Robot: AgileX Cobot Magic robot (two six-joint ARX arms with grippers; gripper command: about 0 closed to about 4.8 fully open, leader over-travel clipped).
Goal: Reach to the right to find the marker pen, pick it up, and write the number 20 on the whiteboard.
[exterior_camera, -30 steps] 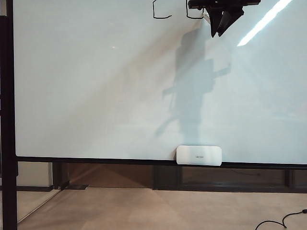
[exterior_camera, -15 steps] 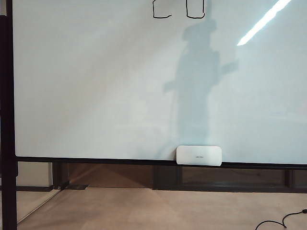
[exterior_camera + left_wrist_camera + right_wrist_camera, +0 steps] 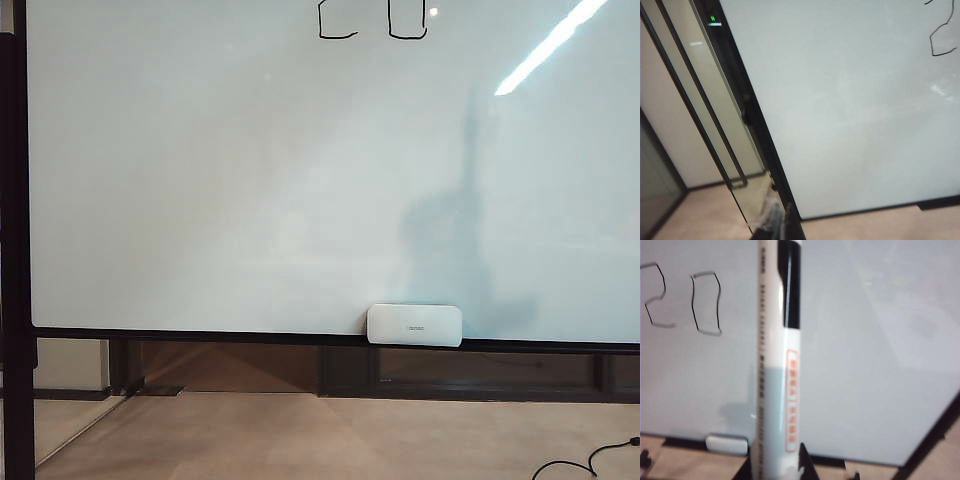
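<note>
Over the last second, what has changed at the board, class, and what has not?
The right gripper, shut on the marker pen, has left the exterior view's top edge by the number 20; its shadow slid down the whiteboard. The digits and white pad are unchanged.

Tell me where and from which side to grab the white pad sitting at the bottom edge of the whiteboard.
Probably take the white pad across its short height, one finger above and one below, coming straight on from the front: it lies flat against the whiteboard, wide and rounded. The right gripper is shut on the marker pen; the left gripper looks free.
</note>
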